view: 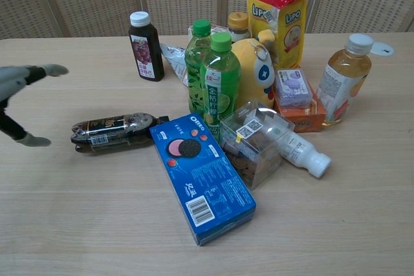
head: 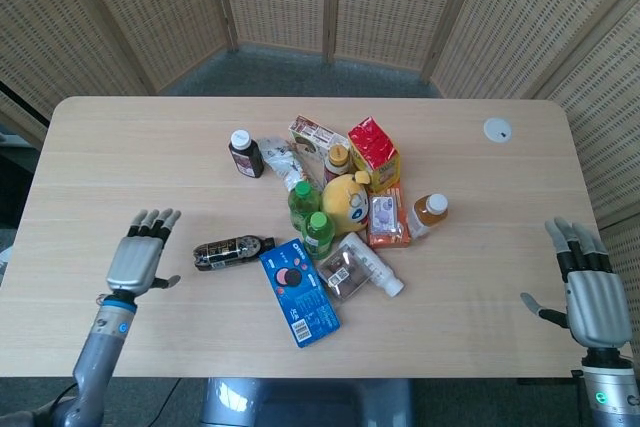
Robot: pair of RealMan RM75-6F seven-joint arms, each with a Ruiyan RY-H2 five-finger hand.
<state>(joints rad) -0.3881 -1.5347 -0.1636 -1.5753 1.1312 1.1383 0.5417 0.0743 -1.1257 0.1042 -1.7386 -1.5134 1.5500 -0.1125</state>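
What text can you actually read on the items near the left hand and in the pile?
"OREO" on the blue cookie box.
"LiPO" on the yellow and red biscuit pack.
Chinese characters on the front green bottle: too small to read.
Labels on the lying dark bottle, grape juice bottle and tea bottle: unreadable.

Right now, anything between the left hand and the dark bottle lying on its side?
Nothing visible. The left hand is open beside the dark bottle, with only bare table between them. The blue cookie box lies on the bottle's far side.
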